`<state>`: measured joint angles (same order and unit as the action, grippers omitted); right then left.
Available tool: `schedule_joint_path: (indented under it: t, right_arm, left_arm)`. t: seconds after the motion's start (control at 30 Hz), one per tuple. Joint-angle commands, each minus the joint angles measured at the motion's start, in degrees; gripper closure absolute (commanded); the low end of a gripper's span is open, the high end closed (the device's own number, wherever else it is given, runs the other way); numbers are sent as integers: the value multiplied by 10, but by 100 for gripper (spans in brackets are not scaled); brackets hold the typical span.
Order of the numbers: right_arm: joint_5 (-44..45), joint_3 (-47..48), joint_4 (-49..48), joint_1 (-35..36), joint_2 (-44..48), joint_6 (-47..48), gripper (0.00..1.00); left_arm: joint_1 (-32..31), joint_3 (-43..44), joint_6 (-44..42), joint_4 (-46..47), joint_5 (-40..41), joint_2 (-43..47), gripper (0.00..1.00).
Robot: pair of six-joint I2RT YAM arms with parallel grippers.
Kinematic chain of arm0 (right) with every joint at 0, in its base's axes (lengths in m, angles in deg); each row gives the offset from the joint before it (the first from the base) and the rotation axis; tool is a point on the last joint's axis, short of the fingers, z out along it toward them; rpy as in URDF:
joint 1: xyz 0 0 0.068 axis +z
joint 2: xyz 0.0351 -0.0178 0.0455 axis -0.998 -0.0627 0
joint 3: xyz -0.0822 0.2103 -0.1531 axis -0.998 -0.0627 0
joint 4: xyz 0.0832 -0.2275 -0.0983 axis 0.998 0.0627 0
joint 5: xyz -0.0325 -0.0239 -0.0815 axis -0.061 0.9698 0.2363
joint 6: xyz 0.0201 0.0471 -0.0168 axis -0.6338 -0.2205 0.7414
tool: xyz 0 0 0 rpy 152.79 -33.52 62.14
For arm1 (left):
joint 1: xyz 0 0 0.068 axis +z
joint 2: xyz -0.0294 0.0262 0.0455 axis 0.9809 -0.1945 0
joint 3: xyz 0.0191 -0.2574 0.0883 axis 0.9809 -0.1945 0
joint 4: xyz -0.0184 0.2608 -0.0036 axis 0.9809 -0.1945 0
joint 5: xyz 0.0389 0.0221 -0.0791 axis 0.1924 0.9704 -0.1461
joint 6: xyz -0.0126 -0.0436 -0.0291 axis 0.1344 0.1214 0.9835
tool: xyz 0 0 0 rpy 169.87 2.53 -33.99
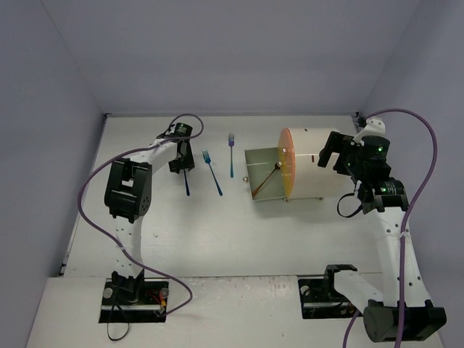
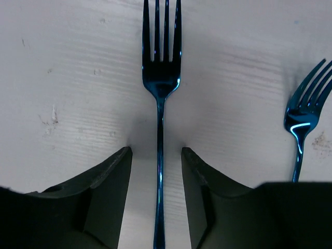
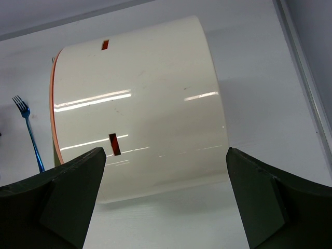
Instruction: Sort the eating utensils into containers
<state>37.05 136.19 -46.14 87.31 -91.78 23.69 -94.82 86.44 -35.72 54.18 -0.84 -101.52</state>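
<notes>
Blue fork [image 2: 161, 83], handle between parted left jaws

White table [image 1: 217, 239]: left fork [image 1: 186, 183], middle fork [image 1: 212, 172], right fork [image 1: 231, 156], all blue, the middle one slanted; white cylinder cabinet [image 1: 312, 163] to their right.

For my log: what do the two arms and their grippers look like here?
The left arm and right arm both have white links with chunky black joint housings carrying small green lights. A purple cable loops along each. The left gripper and right gripper are matte black and wedge-shaped.
</notes>
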Motion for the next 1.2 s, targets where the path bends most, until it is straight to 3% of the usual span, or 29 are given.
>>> schedule_joint_path:
  t: [0.0, 0.27, 0.47, 0.67, 1.03, 1.17]
  right_arm:
    - [-5, -3, -28, 5, 12, -4, 0]
    - [-3, -4, -28, 5, 13, -3, 0]
    - [-4, -2, -28, 5, 10, -3, 0]
    - [-3, -2, -28, 5, 8, -2, 0]
    - [-3, -2, -28, 5, 5, -4, 0]
    - [1, -3, -28, 5, 6, -1, 0]
  left_arm:
    - [2, 25, 9, 5, 8, -11, 70]
    - [-8, 7, -34, 36, 6, 43, 100]
    - [-52, 15, -80, 71, -14, 130, 100]
    - [-123, 62, -34, 112, -46, 169, 100]
    - [-228, 181, 46, 184, -62, 89, 100]
    - [-255, 226, 12, 166, -59, 37, 100]
